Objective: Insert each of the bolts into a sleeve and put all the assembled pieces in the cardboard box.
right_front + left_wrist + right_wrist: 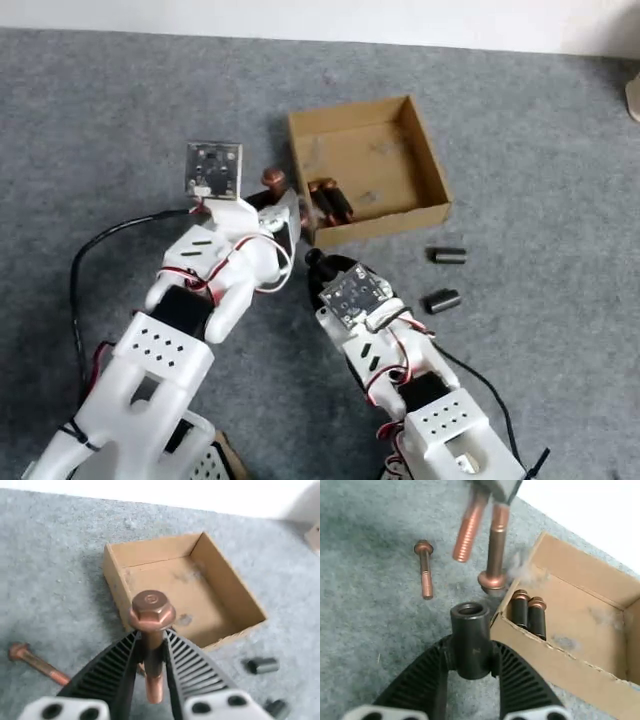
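Grey carpeted bench. Left hand grips a copper bolt, right hand a black sleeve; two assembled pieces in cardboard box.

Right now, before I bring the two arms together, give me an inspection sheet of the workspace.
surface: grey carpet.
job's things: cardboard box holds two assembled pieces; one loose sleeve and a second sleeve lie beside it; two loose bolts lie on the carpet.
clutter: pale fluff at the box corner.
tools: left tool shut on a bolt; right tool shut on a sleeve.
cables: black cable loops on the carpet.
surroundings: white wall beyond the carpet.
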You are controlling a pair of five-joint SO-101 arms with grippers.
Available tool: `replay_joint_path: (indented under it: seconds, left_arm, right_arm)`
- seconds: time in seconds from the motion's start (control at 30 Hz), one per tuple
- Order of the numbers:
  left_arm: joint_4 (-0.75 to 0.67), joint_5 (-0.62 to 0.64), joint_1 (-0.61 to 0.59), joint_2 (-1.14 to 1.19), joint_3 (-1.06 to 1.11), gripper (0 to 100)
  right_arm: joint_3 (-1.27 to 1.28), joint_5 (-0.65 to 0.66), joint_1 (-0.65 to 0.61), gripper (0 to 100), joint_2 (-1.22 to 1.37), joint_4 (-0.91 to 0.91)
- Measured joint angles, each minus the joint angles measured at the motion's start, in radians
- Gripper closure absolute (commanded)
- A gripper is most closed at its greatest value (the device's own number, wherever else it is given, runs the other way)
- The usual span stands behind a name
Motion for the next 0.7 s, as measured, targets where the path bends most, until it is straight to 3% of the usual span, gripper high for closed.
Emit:
replay_joint_path:
  seconds: [0.33, 0.7]
  left_arm:
    - [-0.009, 0.276, 0.000, 0.000, 0.000, 100]
    - [-0.014, 0.353, 0.086, -0.006, 0.034, 100]
  right_arm:
    - [0.002, 0.000, 0.002, 99.5, 0.000, 0.000]
    - [0.002, 0.002, 0.002, 99.5, 0.000, 0.002]
